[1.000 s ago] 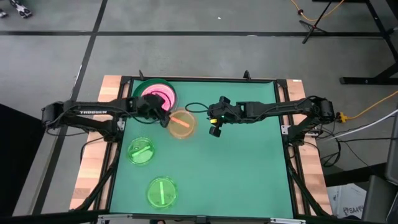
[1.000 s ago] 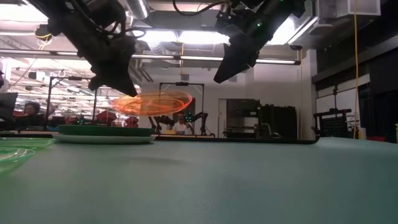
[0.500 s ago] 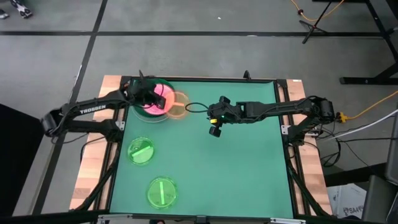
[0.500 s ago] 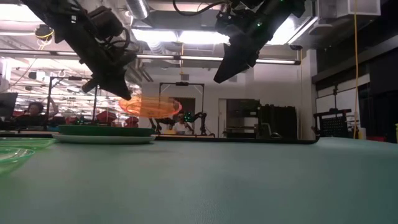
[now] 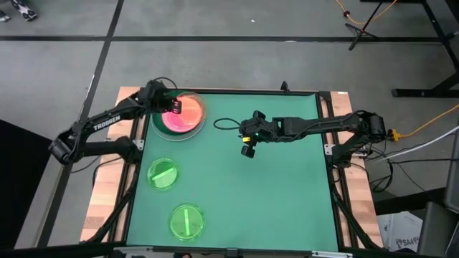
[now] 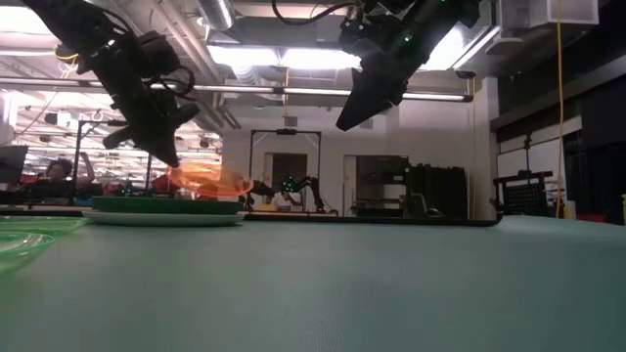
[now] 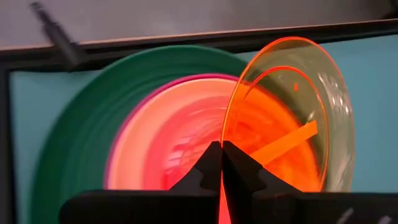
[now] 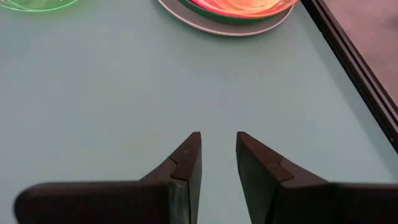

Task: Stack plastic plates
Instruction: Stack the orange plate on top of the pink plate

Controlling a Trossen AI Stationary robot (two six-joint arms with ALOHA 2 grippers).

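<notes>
At the table's far left stands a stack of plastic plates (image 5: 159, 120): a pale one (image 6: 161, 219) at the bottom, a dark green one (image 7: 81, 137) on it, pink ones (image 7: 168, 137) inside. My left gripper (image 5: 174, 107) is shut on a translucent orange plate (image 7: 280, 124) just above this stack. Two translucent green plates (image 5: 163, 173) (image 5: 186, 221) lie flat on the mat near the left edge. My right gripper (image 5: 248, 147) hovers open over the middle of the mat, with nothing between its fingers (image 8: 189, 155). My left gripper pinches the orange plate's rim (image 7: 225, 163) between its two fingers, at the edge nearest the wrist. The fingers slant down from the table's left. The plate is lifted clear, tilted, over the pink plates of the stack (image 6: 205, 181).
A dark frame rail (image 8: 354, 68) borders the green mat (image 5: 272, 193) just beyond the stack. A black cable (image 5: 224, 122) loops in the air above the mat between the stack and my right gripper. People sit in the room behind the table.
My left gripper has swung toward the table's far left corner and turned, carrying the orange plate from beside the stack to over it. The plate has stayed in the shut fingers, clear of the table.
</notes>
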